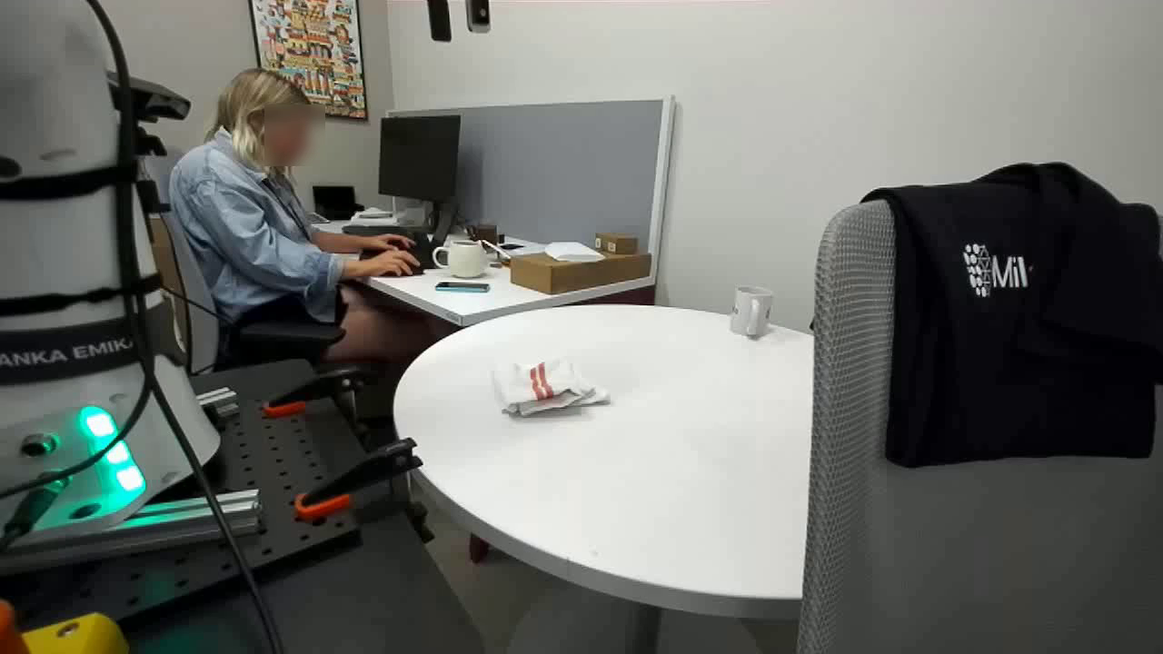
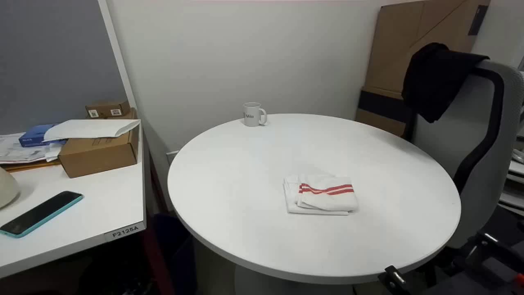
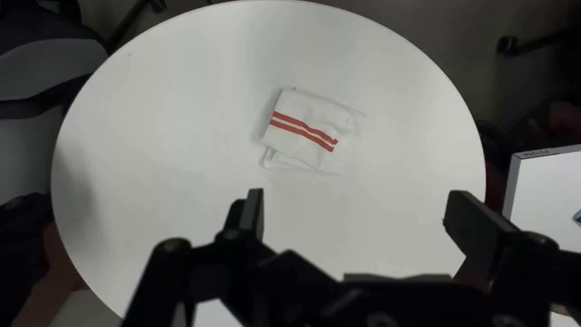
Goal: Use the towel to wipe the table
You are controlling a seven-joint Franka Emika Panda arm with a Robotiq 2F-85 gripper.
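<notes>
A folded white towel (image 1: 550,385) with two red stripes lies flat on the round white table (image 1: 690,481). In an exterior view the towel (image 2: 327,200) sits right of the middle of the table (image 2: 229,221), in several layers. In the wrist view the towel (image 3: 299,141) lies above and left of the space between the fingers, on the table (image 3: 159,150). My gripper (image 3: 355,193) is wide open with nothing between its fingers. It is above the table, apart from the towel. Its fingertips (image 1: 459,18) show at the top edge of an exterior view.
A white mug (image 1: 750,312) stands near the far table edge, also in an exterior view (image 2: 251,114). A chair (image 1: 849,381) with a dark garment stands against the table. A person (image 1: 245,218) sits at the adjoining desk (image 2: 106,192), which holds boxes and a phone. Clamps (image 1: 363,481) are near the robot base.
</notes>
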